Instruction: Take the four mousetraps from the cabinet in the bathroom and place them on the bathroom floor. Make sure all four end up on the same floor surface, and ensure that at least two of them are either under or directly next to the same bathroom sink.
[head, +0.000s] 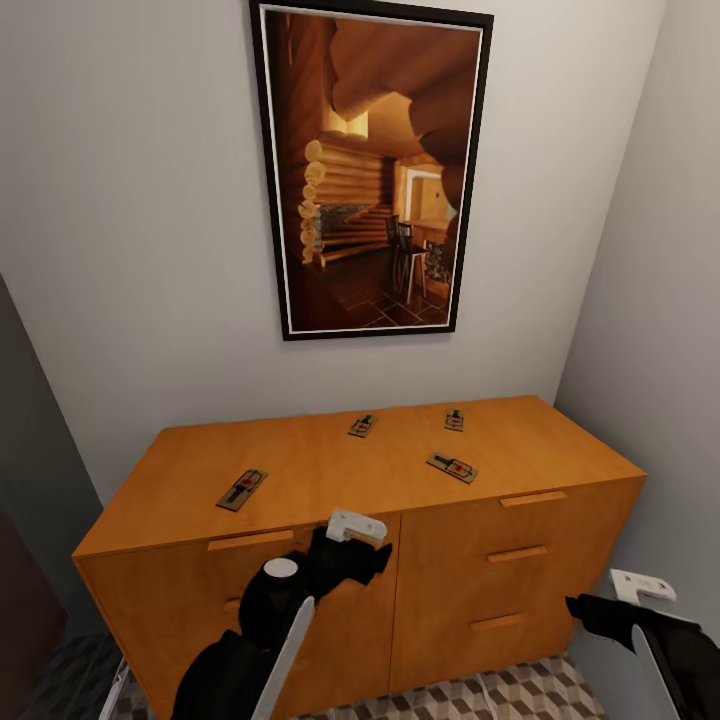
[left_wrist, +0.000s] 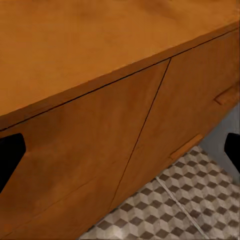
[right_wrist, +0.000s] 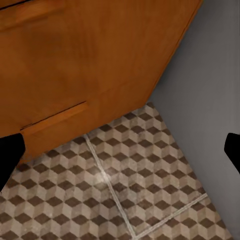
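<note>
Mousetraps (head: 242, 489), four, atop cabinet (head: 330, 470): likely light, stiff, thin; pinch board edges; left gripper (left_wrist: 120, 150) and right gripper (right_wrist: 120, 155) both spread wide, empty.

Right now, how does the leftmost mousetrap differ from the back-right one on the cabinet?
The leftmost mousetrap lies near the front edge of the cabinet top, turned diagonally; the back-right mousetrap lies near the wall, roughly square to it. The leftmost one sits far from the others; the back-right one has neighbours close by. Both lie flat, untouched, with a red spot.
</note>
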